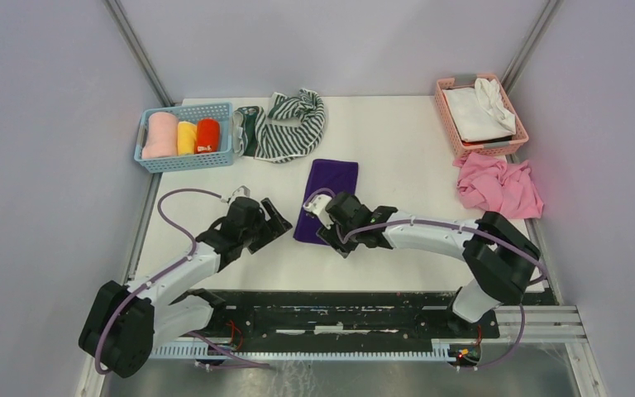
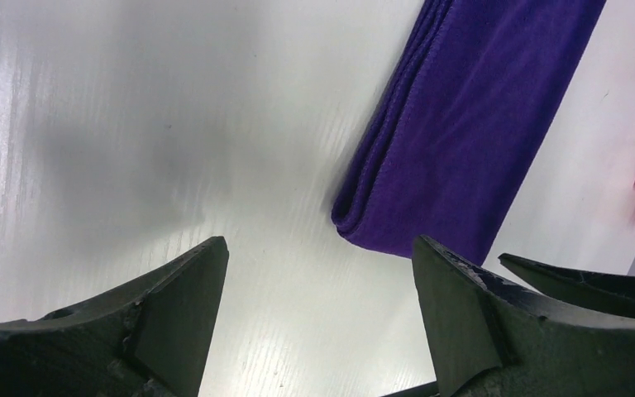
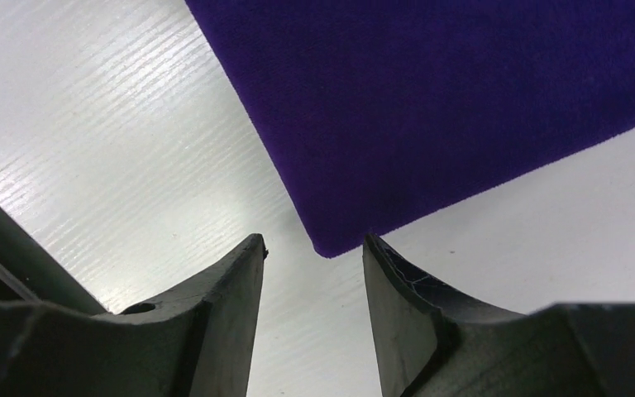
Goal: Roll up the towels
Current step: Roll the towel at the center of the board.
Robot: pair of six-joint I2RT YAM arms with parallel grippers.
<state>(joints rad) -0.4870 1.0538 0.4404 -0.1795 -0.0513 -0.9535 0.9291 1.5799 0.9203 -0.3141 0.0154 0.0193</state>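
The deep-purple cloth [image 1: 327, 192] lies folded flat on the white table [image 1: 397, 165] in the middle. In the left wrist view the purple cloth [image 2: 463, 124] shows its folded near corner just ahead of my open left gripper [image 2: 318, 248], which is empty. In the right wrist view a corner of the cloth [image 3: 430, 107] lies just ahead of my closing right gripper [image 3: 314, 241], not held. In the top view the left gripper [image 1: 274, 222] is left of the cloth and the right gripper [image 1: 324, 223] is at its near end. The striped green-and-white towel [image 1: 291, 126] lies crumpled at the back.
A blue basket [image 1: 183, 159] with rolled pink, yellow and red cloths stands at the back left. A pink basket [image 1: 453, 124] holding a white cloth [image 1: 479, 109] is at the back right, with a crumpled pink cloth [image 1: 500, 186] in front of it.
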